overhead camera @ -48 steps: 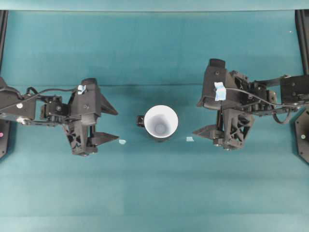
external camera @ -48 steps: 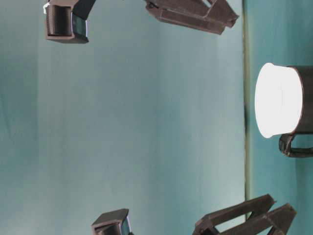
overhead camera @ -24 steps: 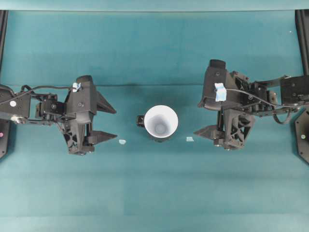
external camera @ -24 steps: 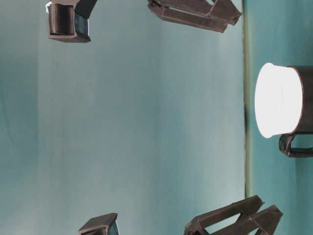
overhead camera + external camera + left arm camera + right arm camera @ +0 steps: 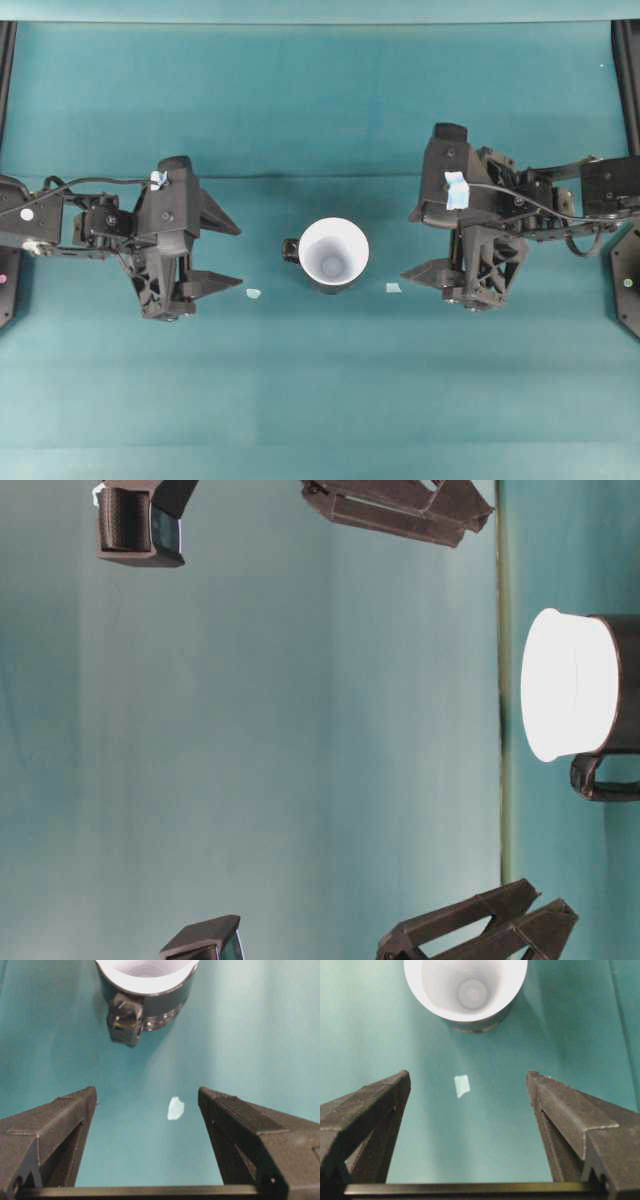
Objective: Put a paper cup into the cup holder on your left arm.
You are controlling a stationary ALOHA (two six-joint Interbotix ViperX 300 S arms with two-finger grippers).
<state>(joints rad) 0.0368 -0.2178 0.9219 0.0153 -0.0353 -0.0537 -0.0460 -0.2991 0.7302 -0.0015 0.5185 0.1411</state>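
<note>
Paper cup (image 5: 333,252) seated upright in cup holder (image 5: 292,250), mid-surface between your arms. Left hand (image 5: 222,254) and right hand (image 5: 420,243) both spread wide, empty, flanking holder, roughly equally near. Task looks complete; nothing left to grasp.

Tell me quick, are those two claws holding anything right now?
Left tool: open, holding nothing.
Right tool: open, holding nothing.
The paper cup sits in the black holder between them.
</note>
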